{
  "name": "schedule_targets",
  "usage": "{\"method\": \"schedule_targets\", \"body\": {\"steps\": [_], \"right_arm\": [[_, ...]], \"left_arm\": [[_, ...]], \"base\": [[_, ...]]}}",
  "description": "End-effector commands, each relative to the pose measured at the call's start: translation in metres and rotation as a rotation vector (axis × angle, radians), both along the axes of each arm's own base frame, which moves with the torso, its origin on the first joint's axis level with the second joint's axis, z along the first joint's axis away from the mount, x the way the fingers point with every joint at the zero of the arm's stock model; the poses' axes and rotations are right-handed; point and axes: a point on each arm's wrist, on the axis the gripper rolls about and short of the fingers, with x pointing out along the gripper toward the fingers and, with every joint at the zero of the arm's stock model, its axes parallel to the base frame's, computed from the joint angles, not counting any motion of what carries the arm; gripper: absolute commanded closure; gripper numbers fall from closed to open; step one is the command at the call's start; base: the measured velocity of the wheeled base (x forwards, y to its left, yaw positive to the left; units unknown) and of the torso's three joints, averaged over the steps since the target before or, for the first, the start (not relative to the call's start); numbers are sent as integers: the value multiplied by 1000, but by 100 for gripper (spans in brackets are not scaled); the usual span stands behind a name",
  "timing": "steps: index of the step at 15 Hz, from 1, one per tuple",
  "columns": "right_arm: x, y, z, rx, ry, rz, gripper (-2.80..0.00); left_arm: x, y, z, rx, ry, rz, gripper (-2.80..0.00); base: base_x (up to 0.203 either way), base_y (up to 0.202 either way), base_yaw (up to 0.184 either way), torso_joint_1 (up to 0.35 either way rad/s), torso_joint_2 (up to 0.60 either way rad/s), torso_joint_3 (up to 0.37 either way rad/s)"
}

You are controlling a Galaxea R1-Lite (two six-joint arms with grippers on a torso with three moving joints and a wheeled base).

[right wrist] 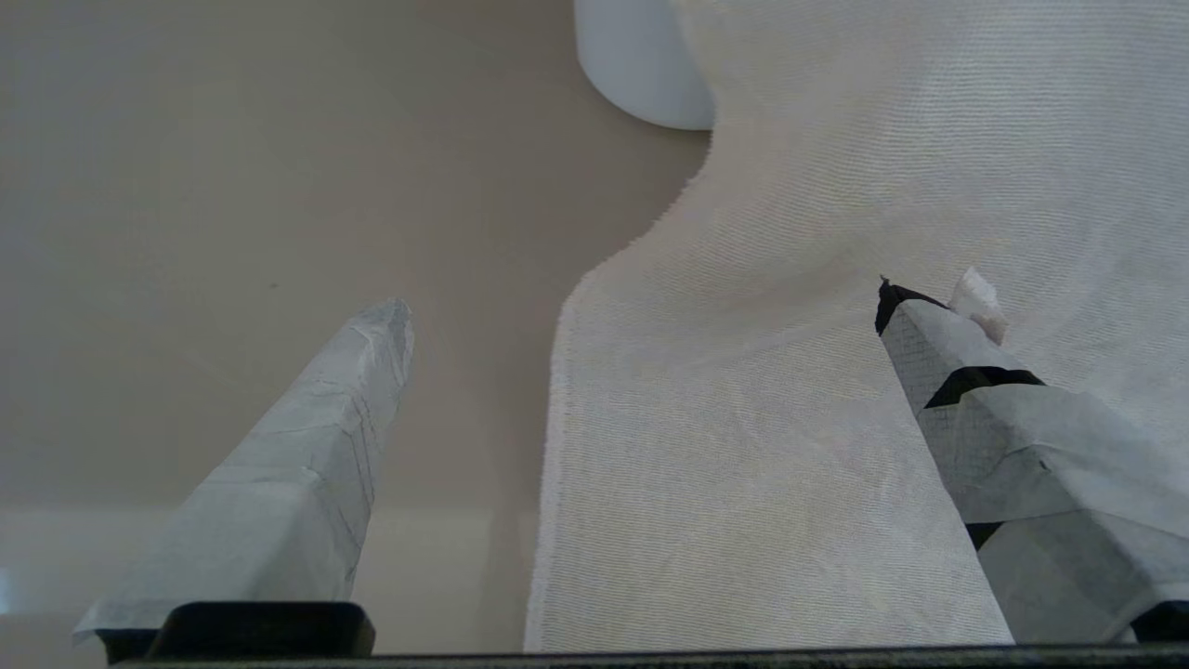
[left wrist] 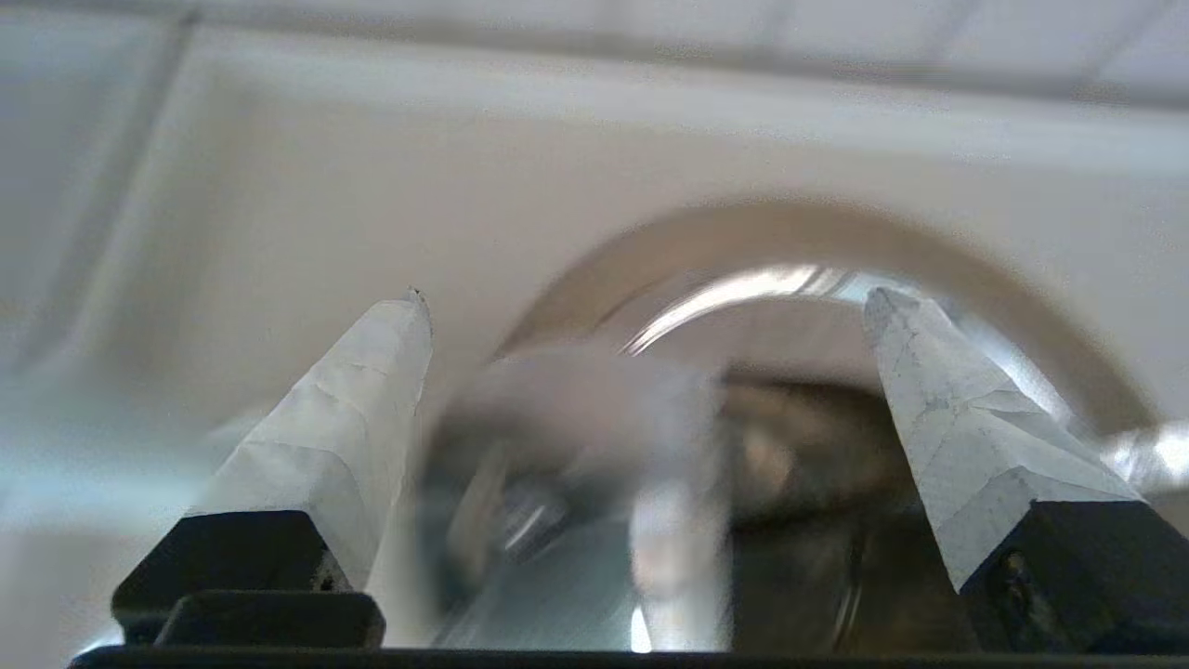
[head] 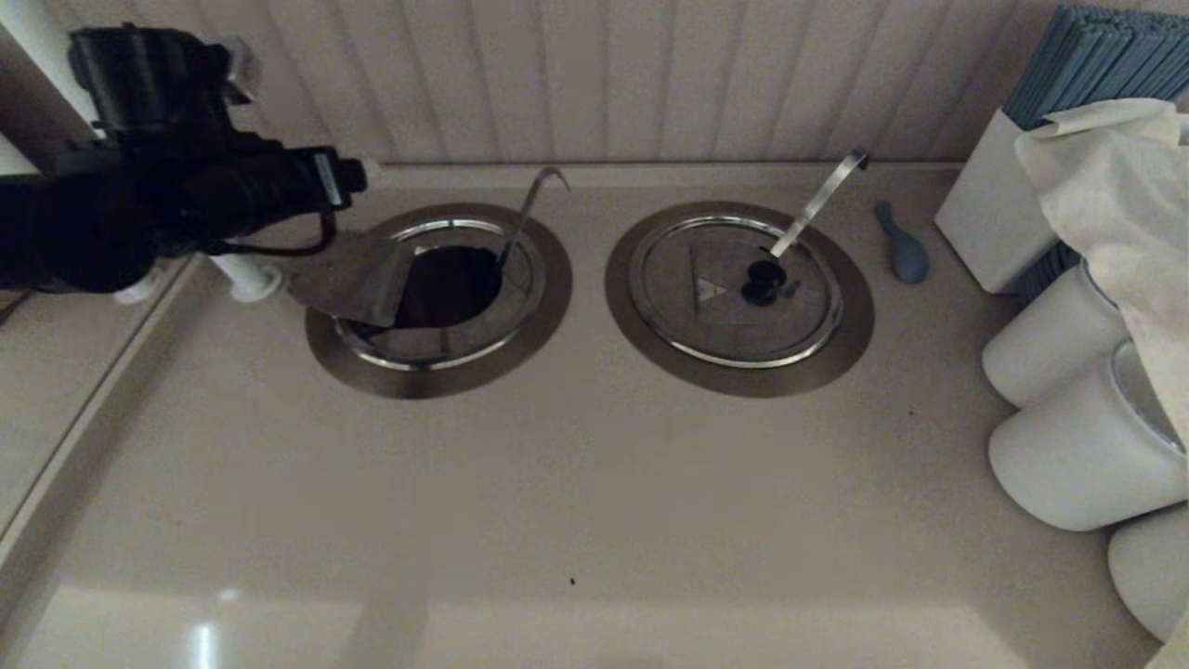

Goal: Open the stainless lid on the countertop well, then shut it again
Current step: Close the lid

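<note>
Lid: round brushed-steel hinged stainless lid (head: 358, 276), flap tilted up over the dark, steel-collared countertop well (head: 446, 288).
Left gripper (left wrist: 650, 307): nearer arm, beside the well's left rim, jaws apart, gripping nothing.
Right gripper (right wrist: 641, 307): parked over white cloth (right wrist: 836, 325), jaws apart.
Next: likely lowering the flap rightward.

The left arm reaches in from the robot's left side, its black wrist held high and level. The left gripper (left wrist: 650, 307) has its two taped fingers (left wrist: 353, 390) spread wide apart, nothing between them. The right gripper (right wrist: 641, 297) (seen only from its own wrist camera) is likewise spread wide.
</note>
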Motion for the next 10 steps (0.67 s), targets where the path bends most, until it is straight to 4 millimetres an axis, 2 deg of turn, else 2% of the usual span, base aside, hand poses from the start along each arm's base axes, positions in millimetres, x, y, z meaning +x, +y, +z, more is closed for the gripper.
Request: {"method": "schedule_targets", "body": {"steps": [1, 2, 3, 7, 8, 10], "right_arm": [[0, 0, 0, 0, 0, 0, -280], [0, 0, 0, 0, 0, 0, -280], [0, 0, 0, 0, 0, 0, -280], [0, 0, 0, 2, 0, 0, -280], [0, 0, 0, 2, 0, 0, -280], [0, 0, 0, 2, 0, 0, -280]], "left_arm": [[-29, 20, 20, -1, 32, 47, -280], [-37, 29, 20, -3, 68, 49, -280], [-35, 35, 11, -9, 103, 15, -280], [-5, 48, -26, -26, 216, 0, -280], [2, 51, -28, -56, 218, 8, -280], [9, 54, -22, -230, 212, -15, -280]], "base": [[0, 0, 0, 0, 0, 0], [0, 0, 0, 0, 0, 0], [0, 0, 0, 0, 0, 0], [0, 0, 0, 0, 0, 0], [0, 0, 0, 0, 0, 0], [0, 0, 0, 0, 0, 0]]}}
